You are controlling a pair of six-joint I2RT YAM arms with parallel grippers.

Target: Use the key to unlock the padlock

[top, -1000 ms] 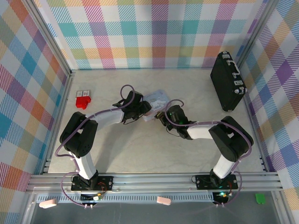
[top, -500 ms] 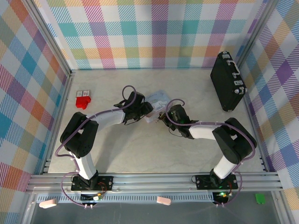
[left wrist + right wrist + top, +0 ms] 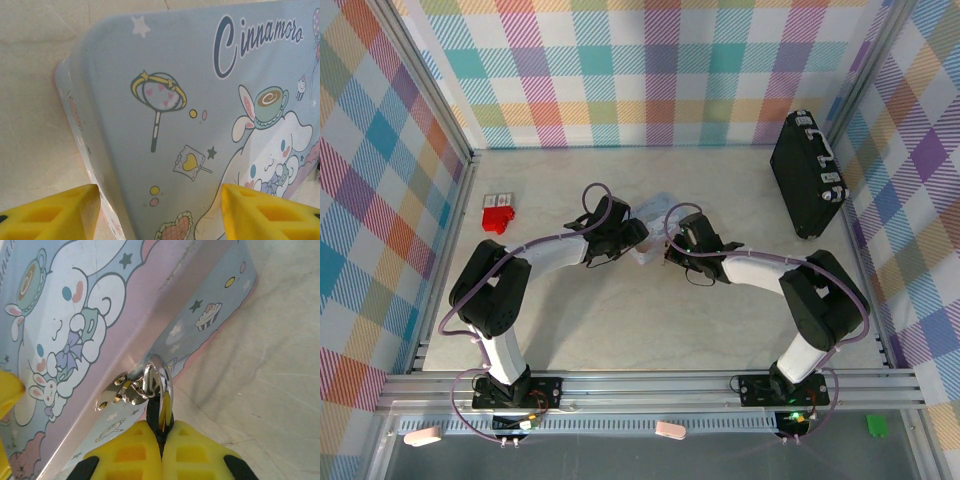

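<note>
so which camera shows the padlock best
The right wrist view: the padlock sits close up, silvery shackle through the hasp of the tin, black-headed key pinched in the right pincer. Top external: too small to make out. Left wrist faces the tin's lid.

The tin [image 3: 165, 75] is smooth printed metal with a satin sheen. The padlock [image 3: 164, 390] has a polished silvery metal shackle and a silvery body. The hasp [image 3: 116, 392] is bright metal. The fingers [image 3: 132, 452] are matt yellow plastic. The table [image 3: 270, 340] is smooth and marbled.

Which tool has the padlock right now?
Neither: it hangs from the clasp, with the right tool shut on the key; the left tool just straddles the tin.
</note>
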